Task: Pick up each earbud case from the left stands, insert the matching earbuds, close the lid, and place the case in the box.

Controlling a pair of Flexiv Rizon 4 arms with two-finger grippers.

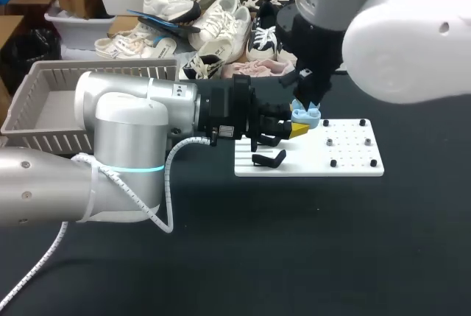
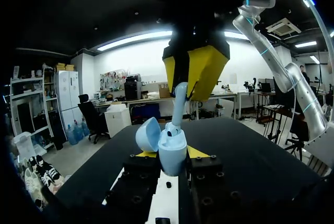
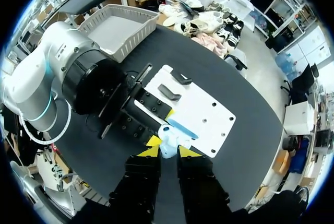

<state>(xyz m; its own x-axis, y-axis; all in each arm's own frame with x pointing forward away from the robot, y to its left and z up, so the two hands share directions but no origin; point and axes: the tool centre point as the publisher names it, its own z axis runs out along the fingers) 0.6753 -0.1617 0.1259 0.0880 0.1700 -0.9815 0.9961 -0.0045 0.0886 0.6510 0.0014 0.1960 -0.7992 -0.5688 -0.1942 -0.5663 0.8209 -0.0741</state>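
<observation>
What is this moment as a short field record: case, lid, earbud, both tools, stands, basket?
case: light blue, upright, held over the edge of the white board
lid: open, tipped back
earbud: light blue, lower end at the case's opening
left tool: shut on the case from two sides
right tool: above the case, shut on the earbud's stem
stands: black, on the board, no case on them
basket: grey, at the table's left
</observation>
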